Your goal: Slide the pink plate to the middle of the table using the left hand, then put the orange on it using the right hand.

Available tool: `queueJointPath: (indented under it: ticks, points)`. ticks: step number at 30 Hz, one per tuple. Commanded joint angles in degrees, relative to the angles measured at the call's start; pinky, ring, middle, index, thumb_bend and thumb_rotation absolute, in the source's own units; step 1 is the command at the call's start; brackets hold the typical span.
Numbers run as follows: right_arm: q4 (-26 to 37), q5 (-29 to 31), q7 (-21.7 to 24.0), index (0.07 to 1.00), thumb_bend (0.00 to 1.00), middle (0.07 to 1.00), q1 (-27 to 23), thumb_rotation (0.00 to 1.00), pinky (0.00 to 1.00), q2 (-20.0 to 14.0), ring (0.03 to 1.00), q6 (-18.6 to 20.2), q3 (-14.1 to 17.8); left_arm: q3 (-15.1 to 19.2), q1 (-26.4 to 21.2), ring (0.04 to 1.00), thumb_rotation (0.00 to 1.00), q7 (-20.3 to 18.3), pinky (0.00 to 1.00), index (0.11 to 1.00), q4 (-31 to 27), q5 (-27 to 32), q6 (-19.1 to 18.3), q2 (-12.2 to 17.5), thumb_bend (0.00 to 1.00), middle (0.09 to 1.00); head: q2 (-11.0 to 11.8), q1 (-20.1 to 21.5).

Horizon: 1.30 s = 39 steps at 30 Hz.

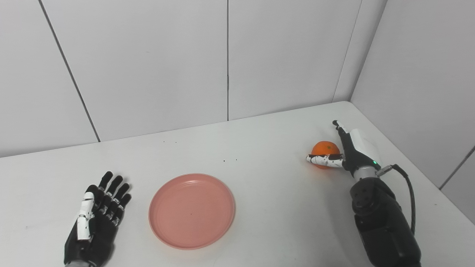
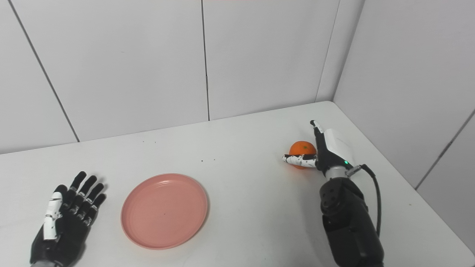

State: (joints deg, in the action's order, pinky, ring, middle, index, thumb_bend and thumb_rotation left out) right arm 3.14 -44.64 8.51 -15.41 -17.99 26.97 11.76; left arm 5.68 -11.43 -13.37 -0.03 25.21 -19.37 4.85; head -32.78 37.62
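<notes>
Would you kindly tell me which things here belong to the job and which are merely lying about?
Part of the job:
- pink plate
- orange
- left robot hand, open beside the plate
- right robot hand, at the orange

Just lying about:
- small dark specks on the table; nothing else

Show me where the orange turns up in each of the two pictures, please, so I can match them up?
Left eye view: the orange sits right of centre, against the right hand, whose fingers reach across its front.
Right eye view: the orange sits right of centre too, a little further left.
Shared landmark: the pink plate, lower left of the orange in both.
</notes>
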Motion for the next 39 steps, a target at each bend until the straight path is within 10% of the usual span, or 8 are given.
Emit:
queueJointPath:
  ticks: [1,22,39]
  points:
    - [1.26,-1.45,0.53,0.917,1.00,0.907,-2.25,0.37,0.75,-1.27,0.861,-0.06,0.75,0.07,0.17,0.963,1.00,0.87,0.99,0.965,-0.08,-0.21,-1.88,0.35,0.32,0.975,-0.10,-0.04]
    - [1.05,-9.51,9.37,0.905,0.99,0.895,-3.38,0.38,0.74,0.83,0.854,-0.06,4.08,0.15,-0.01,0.966,1.00,0.50,0.99,0.966,0.52,-0.21,-1.70,0.63,0.32,0.978,-0.47,-0.15]
    - [-1.59,-4.27,4.15,0.787,0.92,0.784,-3.26,0.36,0.66,-0.32,0.735,-0.18,2.47,0.18,0.08,0.963,1.00,0.87,0.99,0.965,0.14,-0.12,-2.06,0.41,0.33,0.974,-0.28,-0.44]
